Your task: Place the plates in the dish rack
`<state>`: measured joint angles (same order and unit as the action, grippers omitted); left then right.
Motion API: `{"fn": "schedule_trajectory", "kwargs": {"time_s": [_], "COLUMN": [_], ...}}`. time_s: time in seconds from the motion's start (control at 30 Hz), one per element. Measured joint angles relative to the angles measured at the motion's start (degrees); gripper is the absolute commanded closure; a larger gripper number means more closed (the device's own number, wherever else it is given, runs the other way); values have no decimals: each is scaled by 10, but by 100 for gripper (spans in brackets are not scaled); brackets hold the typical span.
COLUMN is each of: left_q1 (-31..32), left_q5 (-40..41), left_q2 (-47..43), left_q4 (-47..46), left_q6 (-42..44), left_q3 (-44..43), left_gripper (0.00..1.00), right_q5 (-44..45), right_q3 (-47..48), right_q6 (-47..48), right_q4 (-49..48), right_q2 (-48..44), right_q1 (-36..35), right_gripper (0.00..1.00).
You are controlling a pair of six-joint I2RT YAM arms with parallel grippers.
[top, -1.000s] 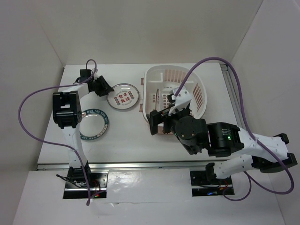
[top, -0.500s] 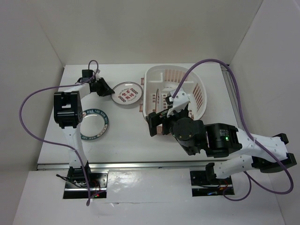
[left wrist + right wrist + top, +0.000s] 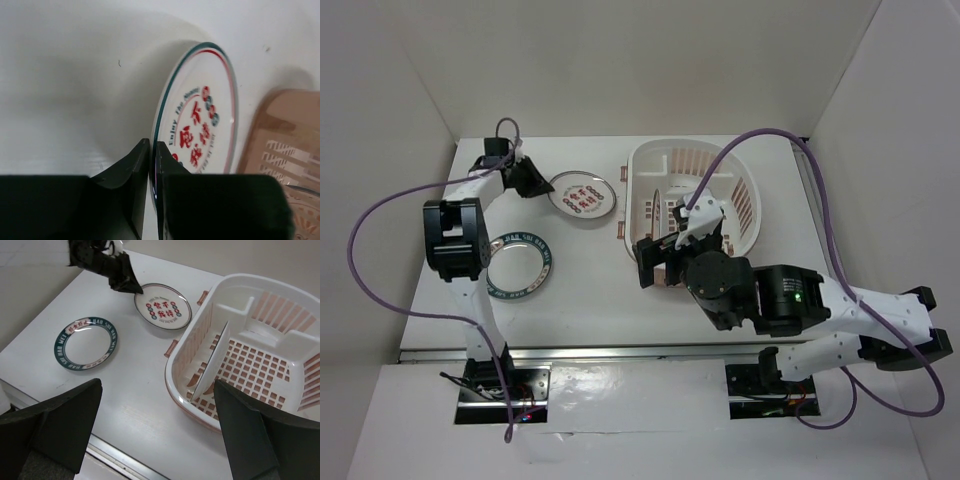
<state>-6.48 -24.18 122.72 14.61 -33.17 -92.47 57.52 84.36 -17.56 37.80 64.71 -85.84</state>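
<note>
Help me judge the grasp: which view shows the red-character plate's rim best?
The left wrist view: it shows the red-character plate close up, its rim pinched in the left gripper. The top external view shows it small; the right wrist view shows it whole but distant, with the gripper at its edge.

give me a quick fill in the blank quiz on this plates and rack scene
The left gripper pinches the rim of the far plate, whose characters are ____.
The near plate, flat on the table, has a ____ rim.
The dish rack holds ____ upright plate.
The right gripper is ____.
Missing: red; teal; one; open.
</note>
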Motion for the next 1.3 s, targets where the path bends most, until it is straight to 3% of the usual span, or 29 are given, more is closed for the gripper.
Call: {"fn": "schedule_trajectory", "kwargs": {"time_s": [0.33, 0.47, 0.6, 0.77, 0.9, 1.07, 1.17, 1.3], "left_q1": [-66, -82, -90, -89, -87, -87, -87, -87], "left_q5": [12, -17, -67, -151, -210, -248, -256, -259], "left_q2": [-185, -258, -357, -516, -589, -602, -595, -590], "left_q4": [3, 2, -28, -93, -154, -215, -224, -230], "left_q6": [-3, -3, -6, -37, -61, -87, -93, -100], "left_q3": [48, 74, 138, 247, 286, 317, 329, 329], "left_gripper": [100, 100, 100, 100, 100, 100, 100, 100], "right_q5": [-53, -130, -255, -455, -640, -889, -972, -1029], "right_q3": [-22, -23, 25, 172, 144, 38, 1, -16], "right_q6": [16, 45, 80, 88, 75, 21, -2, -19], "right_q4": [-44, -81, -101, -148, -178, -294, -338, -365], "right_q2": [-6, -6, 34, 181, 228, 227, 224, 214], "right_q1": [79, 143, 251, 409, 531, 659, 686, 670], "right_gripper": [0, 0, 0, 0, 0, 0, 0, 0]}}
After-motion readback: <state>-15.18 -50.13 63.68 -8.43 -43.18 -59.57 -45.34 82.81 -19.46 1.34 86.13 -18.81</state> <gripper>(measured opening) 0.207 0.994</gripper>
